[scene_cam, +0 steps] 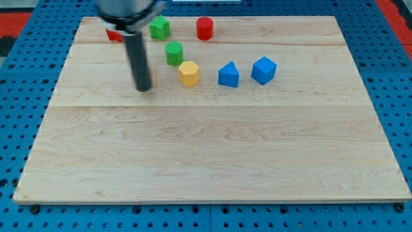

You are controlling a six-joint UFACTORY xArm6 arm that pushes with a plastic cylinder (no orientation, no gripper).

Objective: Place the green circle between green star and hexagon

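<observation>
1. My tip (144, 89) rests on the counter (212, 154) — no claw fitted, nothing held.
2. Green circle (174, 53) sits between green star (159, 28) and yellow hexagon (188, 73), at the tip's two o'clock.
3. Blue blocks lie at three o'clock — near the hexagon.

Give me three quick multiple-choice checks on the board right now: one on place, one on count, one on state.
1. My tip is: A) at the view's left of the yellow hexagon; B) at the view's right of both blue blocks; C) at the view's bottom edge.
2. Blue blocks: A) one; B) two; C) three.
3. The lower green block is: A) stacked on another block; B) off the board; C) flat on the board, close above the yellow hexagon.

Answers: 1 A, right by a block it mostly hides; 2 B, side by side; 3 C, on the wood.
</observation>
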